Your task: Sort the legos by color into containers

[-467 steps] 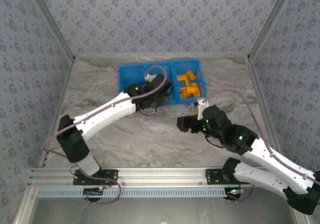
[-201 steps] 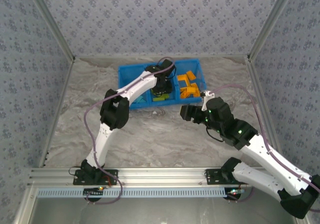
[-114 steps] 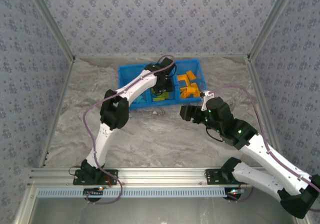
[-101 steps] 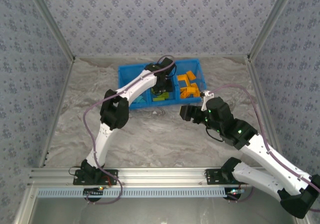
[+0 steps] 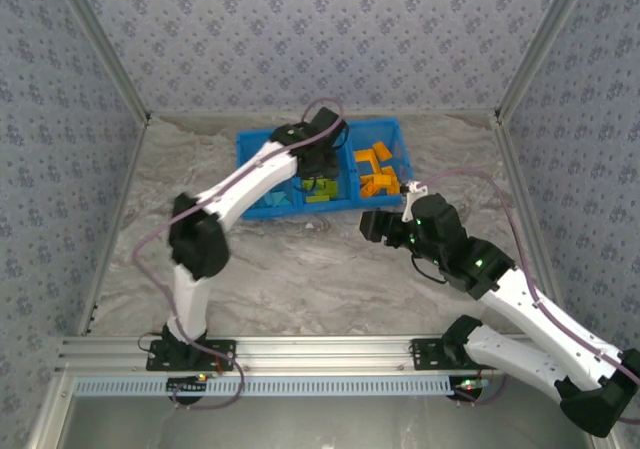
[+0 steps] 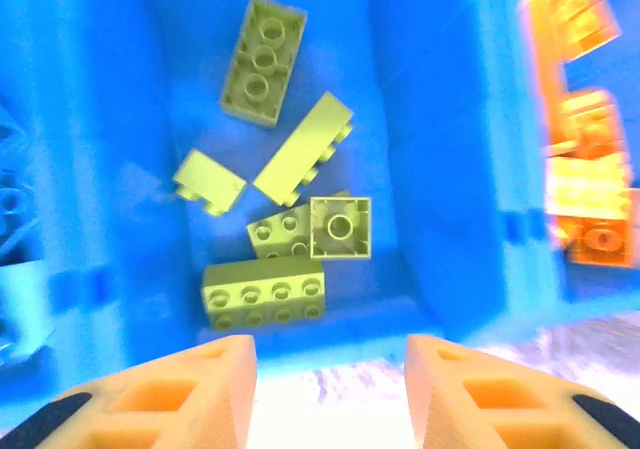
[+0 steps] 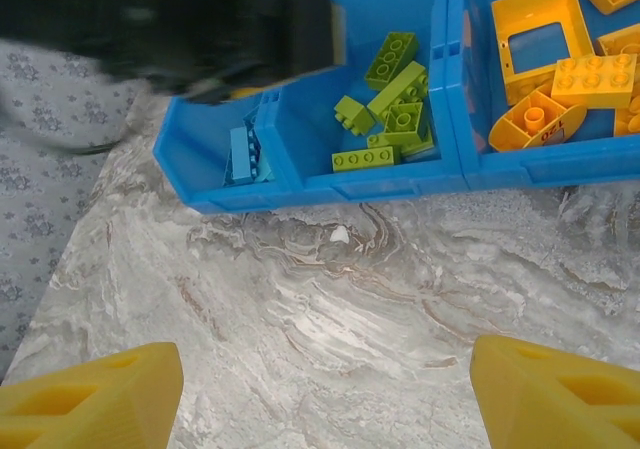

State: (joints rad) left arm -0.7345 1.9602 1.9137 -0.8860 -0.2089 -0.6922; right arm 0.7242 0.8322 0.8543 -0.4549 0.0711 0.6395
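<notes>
Bin (image 5: 250,147) of bright blue plastic is lying across the far middle of the marbled table (image 5: 300,279), its three compartments side by side. Lime green bricks (image 6: 340,227) are resting in the middle compartment. Orange bricks (image 7: 590,79) and the open orange frame (image 7: 530,39) are resting in the right one, and light blue bricks (image 7: 243,154) in the left one. Each colour seen is thus already sitting apart from the others.

The left gripper (image 6: 330,384) is hovering above the near wall of the middle compartment, jaws parted and nothing between them. This pose probably suits letting a green brick fall there. The right gripper (image 7: 325,404) is hanging over bare table in front of the bin, jaws spread wide and empty, likely so that it is not crossing the path of the left arm (image 5: 245,177).

The top view is giving the layout of both arms, though the left arm is covering part of the bin there. The left wrist view is resolving the studs and tilt of the green bricks. The right wrist view is showing the light blue bricks leaning by the divider, and the frame's hollow.
</notes>
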